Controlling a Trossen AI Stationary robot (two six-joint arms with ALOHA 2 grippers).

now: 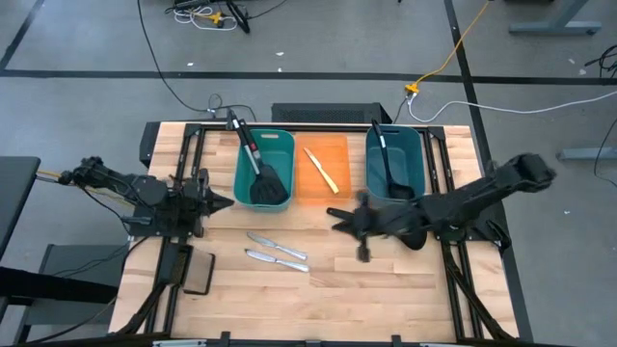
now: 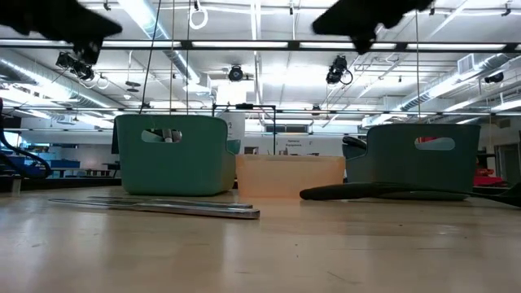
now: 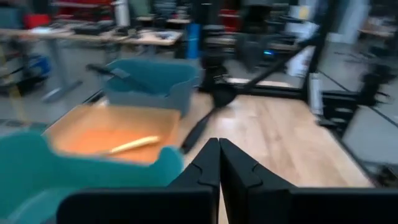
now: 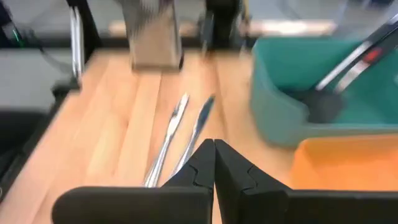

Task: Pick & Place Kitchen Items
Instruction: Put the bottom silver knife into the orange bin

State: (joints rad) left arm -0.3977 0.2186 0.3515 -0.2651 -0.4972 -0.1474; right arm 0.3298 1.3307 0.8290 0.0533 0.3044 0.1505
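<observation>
Two black slotted spatulas (image 1: pixel 269 186) lie in the left teal bin (image 1: pixel 243 159), their handles leaning over its far rim. The pale-yellow knife (image 1: pixel 321 169) lies flat in the orange bin (image 1: pixel 333 193). One black ladle (image 1: pixel 387 166) stands in the right teal bin (image 1: pixel 416 154). The other ladle (image 2: pixel 383 192) lies on the table under my right arm. Two silver knives (image 1: pixel 278 252) lie side by side on the table. My left gripper (image 1: pixel 227 202) is shut and empty, left of the left bin. My right gripper (image 1: pixel 335 220) is shut and empty, above the table near the orange bin.
A grey-tan panel with a black edge stands near the table's front left. The three bins stand in a row along the far edge. Bare wood lies in front of the knives and at the front right.
</observation>
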